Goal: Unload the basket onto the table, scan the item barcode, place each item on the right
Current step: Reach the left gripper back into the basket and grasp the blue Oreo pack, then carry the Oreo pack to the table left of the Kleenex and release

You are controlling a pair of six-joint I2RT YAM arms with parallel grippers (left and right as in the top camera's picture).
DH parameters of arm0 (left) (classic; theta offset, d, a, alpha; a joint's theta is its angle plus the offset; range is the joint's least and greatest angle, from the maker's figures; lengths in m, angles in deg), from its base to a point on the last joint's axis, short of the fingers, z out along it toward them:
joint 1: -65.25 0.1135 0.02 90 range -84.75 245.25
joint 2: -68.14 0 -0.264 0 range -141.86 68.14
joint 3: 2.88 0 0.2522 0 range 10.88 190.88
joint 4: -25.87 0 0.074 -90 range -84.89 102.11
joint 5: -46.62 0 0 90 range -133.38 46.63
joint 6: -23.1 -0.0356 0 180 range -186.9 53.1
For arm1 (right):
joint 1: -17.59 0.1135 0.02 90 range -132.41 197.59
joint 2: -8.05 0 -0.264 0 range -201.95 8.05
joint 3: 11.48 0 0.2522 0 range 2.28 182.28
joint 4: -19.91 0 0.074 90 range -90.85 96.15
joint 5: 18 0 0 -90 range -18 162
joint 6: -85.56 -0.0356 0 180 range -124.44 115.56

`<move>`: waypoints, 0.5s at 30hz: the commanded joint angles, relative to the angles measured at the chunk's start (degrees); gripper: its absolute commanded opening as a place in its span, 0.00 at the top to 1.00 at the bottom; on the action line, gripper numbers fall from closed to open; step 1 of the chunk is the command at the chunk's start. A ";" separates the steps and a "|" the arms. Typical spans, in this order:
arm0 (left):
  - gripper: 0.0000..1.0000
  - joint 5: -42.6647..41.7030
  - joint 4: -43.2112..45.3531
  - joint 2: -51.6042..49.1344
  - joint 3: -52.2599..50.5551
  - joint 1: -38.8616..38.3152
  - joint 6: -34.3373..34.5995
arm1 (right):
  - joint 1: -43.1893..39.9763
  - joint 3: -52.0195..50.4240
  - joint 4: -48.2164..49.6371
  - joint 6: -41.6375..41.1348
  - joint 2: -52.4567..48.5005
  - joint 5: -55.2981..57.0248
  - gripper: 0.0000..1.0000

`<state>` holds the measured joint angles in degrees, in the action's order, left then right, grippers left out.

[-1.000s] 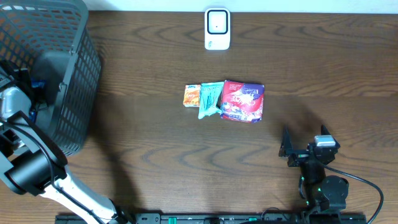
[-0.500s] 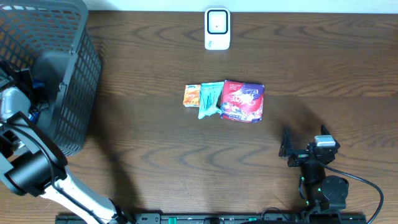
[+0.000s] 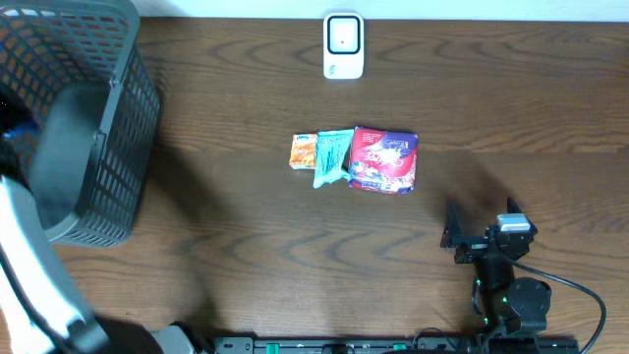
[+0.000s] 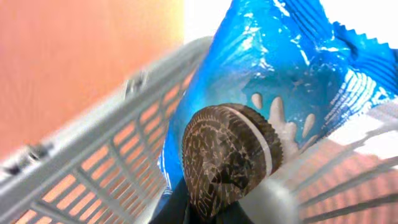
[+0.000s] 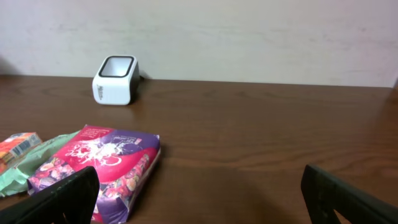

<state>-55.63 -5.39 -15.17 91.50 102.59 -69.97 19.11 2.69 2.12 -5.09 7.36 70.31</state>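
Note:
A blue cookie packet (image 4: pixel 280 81) with a sandwich biscuit printed on it fills the left wrist view. My left gripper (image 4: pixel 211 208) is shut on its lower edge, above the grey mesh basket (image 4: pixel 93 180). From overhead only a blue speck (image 3: pixel 14 128) of the packet shows over the basket (image 3: pixel 108 118), and the left arm is a blurred white shape at the far left. The white barcode scanner (image 3: pixel 343 45) stands at the table's back middle, window up. My right gripper (image 3: pixel 456 237) rests open at the front right, with nothing between its fingers.
Three packets lie in a row mid-table: an orange one (image 3: pixel 303 150), a green one (image 3: pixel 331 155) and a purple-red bag (image 3: pixel 384 159). The right wrist view shows the bag (image 5: pixel 99 162) close on the left and the scanner (image 5: pixel 114 79) beyond it.
The left gripper has shut on the blue packet in the basket, and the left arm has swung up towards the overhead camera, now blurred. The right arm has not moved.

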 commanded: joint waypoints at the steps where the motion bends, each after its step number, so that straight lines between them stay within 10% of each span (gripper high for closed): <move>1: 0.92 -7.76 2.03 7.67 0.72 -1.84 9.16 | 0.02 -0.09 -0.24 -0.57 0.31 0.11 0.01; 15: 0.93 -11.15 -0.57 29.11 0.72 -31.98 18.78 | 0.02 -0.09 -0.24 -0.57 0.31 0.09 0.01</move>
<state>-67.43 -3.38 12.43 91.50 77.04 -53.16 19.11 2.69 2.10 -5.09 7.36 70.31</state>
